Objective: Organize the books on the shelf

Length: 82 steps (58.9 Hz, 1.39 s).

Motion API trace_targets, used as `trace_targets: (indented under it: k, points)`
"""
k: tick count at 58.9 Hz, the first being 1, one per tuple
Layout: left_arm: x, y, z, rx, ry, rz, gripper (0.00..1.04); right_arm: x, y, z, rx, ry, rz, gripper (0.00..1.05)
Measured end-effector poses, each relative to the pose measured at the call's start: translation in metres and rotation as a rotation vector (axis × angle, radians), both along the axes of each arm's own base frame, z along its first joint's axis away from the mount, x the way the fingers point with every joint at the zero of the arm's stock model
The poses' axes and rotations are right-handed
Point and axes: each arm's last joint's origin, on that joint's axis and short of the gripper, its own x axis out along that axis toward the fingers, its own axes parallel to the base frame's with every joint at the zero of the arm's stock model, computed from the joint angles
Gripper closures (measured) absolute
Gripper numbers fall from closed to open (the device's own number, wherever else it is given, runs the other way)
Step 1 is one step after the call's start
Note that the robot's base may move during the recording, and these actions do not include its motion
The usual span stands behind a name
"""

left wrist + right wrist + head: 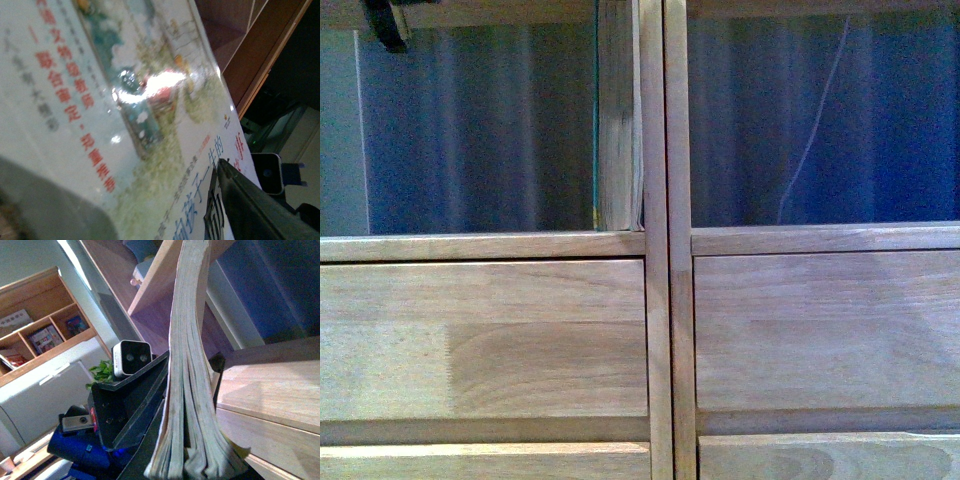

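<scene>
The shelf (656,300) fills the front view: light wood, two open compartments above plain drawer fronts. The thicker green book (620,120) stands upright at the right side of the left compartment, yellowed pages towards me and a thin green edge showing. In the right wrist view I see the thin white paperback edge-on, black fingers (145,390) on both sides of the pages. In the left wrist view the thin white paperback (125,100) covers most of the picture. My left gripper (215,172) is shut on it, with one dark finger (250,205) lying on the cover.
A blue curtain (820,110) hangs behind both open compartments. The centre posts (665,150) stand right next to the upright book. A black part (385,25) shows at the top left corner. Another bookcase (45,325) with books stands far behind.
</scene>
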Motion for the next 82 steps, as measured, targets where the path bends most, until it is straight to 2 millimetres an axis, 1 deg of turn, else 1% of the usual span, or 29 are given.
trace_targets:
  k: [3, 4, 7, 11, 15, 17, 20, 27, 29, 35, 38, 40, 47, 50, 55, 57, 62, 67, 72, 74, 82]
  points:
    - [-0.006, 0.002, 0.000, -0.006, -0.021, -0.004, 0.74, 0.000, -0.001, 0.000, 0.004, 0.008, 0.018, 0.97]
    - [-0.009, 0.003, 0.000, -0.006, -0.029, -0.007, 0.80, 0.000, -0.001, 0.000, 0.006, 0.009, 0.029, 0.96]
    - [-0.015, 0.004, 0.000, -0.002, -0.039, -0.014, 0.90, 0.001, -0.002, -0.001, 0.012, 0.018, 0.060, 0.85]
    - [-0.020, 0.006, 0.000, 0.006, -0.052, -0.019, 0.97, 0.003, -0.004, -0.007, 0.013, 0.037, 0.081, 0.74]
    - [-0.024, 0.008, 0.000, 0.015, -0.069, -0.023, 0.98, 0.005, -0.007, -0.014, 0.012, 0.057, 0.103, 0.64]
    - [-0.025, 0.009, 0.000, 0.016, -0.071, -0.020, 0.98, 0.006, -0.008, -0.017, 0.012, 0.064, 0.108, 0.60]
    - [-0.027, 0.012, -0.002, 0.020, -0.080, -0.005, 0.98, 0.007, -0.012, -0.024, 0.006, 0.076, 0.117, 0.52]
    - [-0.023, 0.021, -0.002, 0.024, -0.094, 0.039, 0.98, 0.007, -0.024, -0.035, -0.007, 0.091, 0.110, 0.37]
    - [-0.020, 0.023, -0.002, 0.029, -0.100, 0.056, 0.98, 0.006, -0.029, -0.039, -0.012, 0.094, 0.106, 0.31]
    - [0.000, 0.025, 0.003, 0.045, -0.107, 0.130, 0.98, 0.004, -0.047, -0.047, -0.015, 0.093, 0.072, 0.17]
    - [0.011, 0.027, 0.001, 0.068, -0.090, 0.206, 0.98, 0.001, -0.058, -0.051, -0.021, 0.094, 0.058, 0.09]
    - [0.017, 0.028, -0.002, 0.090, -0.076, 0.250, 0.98, -0.001, -0.065, -0.053, -0.021, 0.093, 0.046, 0.06]
    - [0.034, 0.030, -0.014, 0.178, -0.076, 0.415, 0.98, -0.009, -0.092, -0.058, -0.025, 0.080, -0.016, 0.07]
    - [0.045, 0.032, -0.019, 0.270, -0.151, 0.564, 0.98, -0.015, -0.107, -0.061, -0.037, 0.074, -0.064, 0.07]
    - [0.059, 0.032, -0.019, 0.386, -0.260, 0.736, 0.98, -0.029, -0.125, -0.067, -0.072, 0.057, -0.160, 0.07]
    - [0.064, 0.031, -0.018, 0.423, -0.290, 0.779, 0.98, -0.034, -0.129, -0.069, -0.090, 0.051, -0.194, 0.07]
    - [0.079, 0.027, -0.020, 0.523, -0.348, 0.881, 0.98, -0.048, -0.137, -0.076, -0.157, 0.019, -0.295, 0.07]
    - [0.094, 0.024, -0.023, 0.593, -0.376, 0.946, 0.98, -0.059, -0.141, -0.083, -0.231, -0.014, -0.403, 0.07]
    - [0.112, 0.022, -0.027, 0.651, -0.362, 0.990, 0.98, -0.069, -0.145, -0.092, -0.332, -0.074, -0.514, 0.07]
    - [0.122, 0.021, -0.030, 0.674, -0.362, 1.016, 0.98, -0.074, -0.146, -0.095, -0.397, -0.132, -0.573, 0.07]
    - [0.139, 0.017, -0.035, 0.716, -0.379, 1.038, 0.98, -0.084, -0.146, -0.101, -0.496, -0.231, -0.667, 0.07]
